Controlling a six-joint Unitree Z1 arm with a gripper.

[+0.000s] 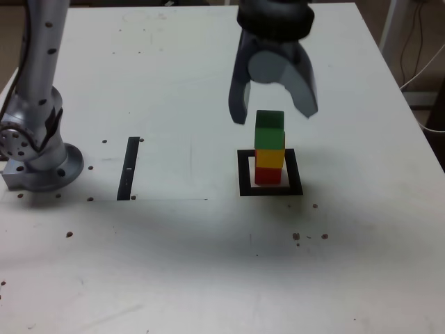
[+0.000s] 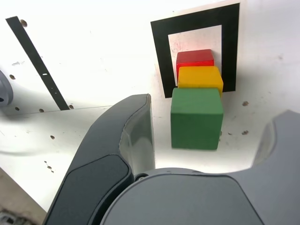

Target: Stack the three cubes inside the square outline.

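Observation:
Three cubes stand in one stack inside the square outline: a red cube at the bottom, a yellow cube on it, and a green cube on top. My gripper hangs open just above and behind the green cube, a finger on either side, touching nothing. From the wrist, the green cube lies between my spread fingers, with the yellow cube and red cube showing beneath it inside the square outline.
A straight narrow black strip lies on the white table toward the exterior view's left. The arm's silver base stands at the far left edge. Small dark specks dot the tabletop.

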